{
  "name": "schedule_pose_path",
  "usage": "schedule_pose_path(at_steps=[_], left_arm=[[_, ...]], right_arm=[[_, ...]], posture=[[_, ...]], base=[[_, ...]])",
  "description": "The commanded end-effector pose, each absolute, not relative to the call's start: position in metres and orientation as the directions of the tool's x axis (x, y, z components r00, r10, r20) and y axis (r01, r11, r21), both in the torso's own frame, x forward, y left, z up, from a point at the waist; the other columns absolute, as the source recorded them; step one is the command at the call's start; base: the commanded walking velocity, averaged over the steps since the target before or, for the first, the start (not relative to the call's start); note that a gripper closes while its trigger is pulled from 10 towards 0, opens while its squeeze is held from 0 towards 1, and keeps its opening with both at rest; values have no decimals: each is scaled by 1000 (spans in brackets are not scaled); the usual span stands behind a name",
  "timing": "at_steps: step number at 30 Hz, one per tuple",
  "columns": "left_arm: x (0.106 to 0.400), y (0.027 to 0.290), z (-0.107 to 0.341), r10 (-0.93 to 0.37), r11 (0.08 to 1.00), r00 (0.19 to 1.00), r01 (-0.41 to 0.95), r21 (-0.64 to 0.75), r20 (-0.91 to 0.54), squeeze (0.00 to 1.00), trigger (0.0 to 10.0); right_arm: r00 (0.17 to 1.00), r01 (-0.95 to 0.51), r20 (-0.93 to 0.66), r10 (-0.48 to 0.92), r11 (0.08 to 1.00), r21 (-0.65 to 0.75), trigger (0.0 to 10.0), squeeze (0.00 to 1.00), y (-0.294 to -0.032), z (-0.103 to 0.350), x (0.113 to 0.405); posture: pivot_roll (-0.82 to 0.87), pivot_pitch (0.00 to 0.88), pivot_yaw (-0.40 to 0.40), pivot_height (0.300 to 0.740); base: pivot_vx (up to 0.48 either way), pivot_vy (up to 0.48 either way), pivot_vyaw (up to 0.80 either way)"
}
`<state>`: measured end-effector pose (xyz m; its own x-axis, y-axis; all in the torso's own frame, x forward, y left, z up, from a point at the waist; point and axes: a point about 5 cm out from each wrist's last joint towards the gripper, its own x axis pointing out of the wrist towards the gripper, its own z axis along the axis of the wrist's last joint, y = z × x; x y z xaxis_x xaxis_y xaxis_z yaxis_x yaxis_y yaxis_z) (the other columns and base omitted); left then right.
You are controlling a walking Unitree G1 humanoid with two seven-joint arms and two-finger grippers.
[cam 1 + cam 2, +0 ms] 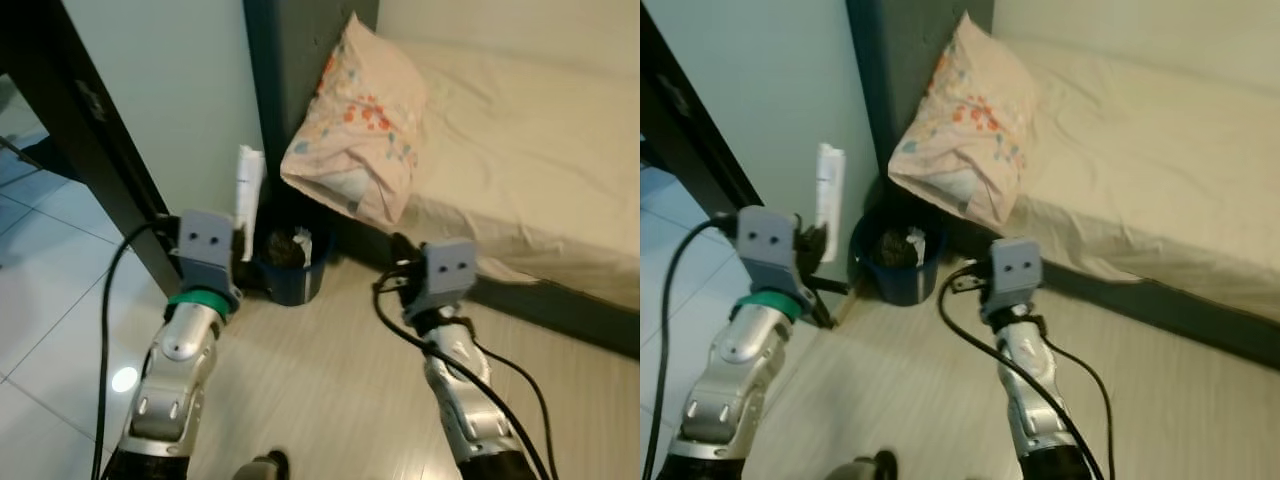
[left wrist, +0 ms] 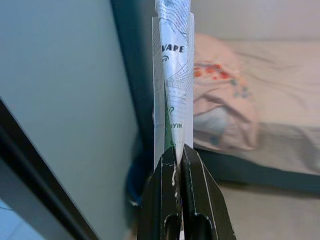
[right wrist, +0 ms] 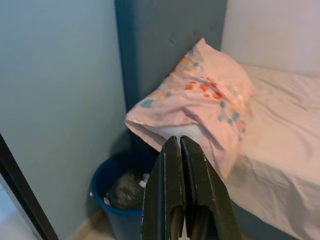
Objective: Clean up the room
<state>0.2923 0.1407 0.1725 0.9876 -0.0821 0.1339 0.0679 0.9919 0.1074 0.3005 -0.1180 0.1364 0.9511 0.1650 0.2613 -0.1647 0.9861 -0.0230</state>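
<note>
Left gripper (image 2: 177, 155): jaws pinched tight on the lower end of a white printed wrapper (image 2: 172, 75); it stands straight up out of the jaws, folded flat.
Wrapper vs bin: the blue trash bin (image 1: 290, 270) sits on the floor beyond and below the left jaws, a bit toward the robot's right; wrapper not over the rim yet, I'd say.
Right gripper (image 3: 181, 165): jaws closed flat together, nothing between them; hovers w/ the bin ahead and below, pillow (image 3: 195, 105) straight ahead.
Bin contents: dark crumpled trash already inside, some white scraps at the rim.
Step in hand (my read): carry wrapper to the bin & drop it.
How to do it well: move left jaws fwd and inward till the wrapper hangs over the bin mouth, then tip the wrist so the paper points down before letting go; it's light & flat, so a release from high up could flutter it onto the floor (image 1: 330, 380). Keep clear of the dark bed frame (image 1: 290, 80) and the pillow overhanging the bin's far side. Right arm best kept off that path.
Hard to make out: wrapper print only partly legible; its top is cut off in the left wrist view. Bin is blurred there, its base shaded. Can't tell how full the bin is. Dark post (image 1: 90, 130) beside the left arm runs out of frame.
</note>
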Motion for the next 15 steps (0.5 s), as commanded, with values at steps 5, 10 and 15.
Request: schedule_pose_path(at_steps=[5,10,15], left_arm=[[292,140,169,-87,991,988,73,109,124,0,10000],[293,139,169,-89,991,988,75,107,125,0,10000],[293,139,169,-89,991,988,75,107,126,0,10000]], right_arm=[[955,-166,245,167,986,-23,10000,0,-118,132,298],[956,-165,243,166,986,-25,10000,0,-118,132,299],[956,-166,242,167,986,-27,10000,0,-118,132,299]], posture=[[-53,59,64,740],[-53,60,64,740],[-54,59,62,740]], base=[[480,0,0],[480,0,0],[460,0,0]])
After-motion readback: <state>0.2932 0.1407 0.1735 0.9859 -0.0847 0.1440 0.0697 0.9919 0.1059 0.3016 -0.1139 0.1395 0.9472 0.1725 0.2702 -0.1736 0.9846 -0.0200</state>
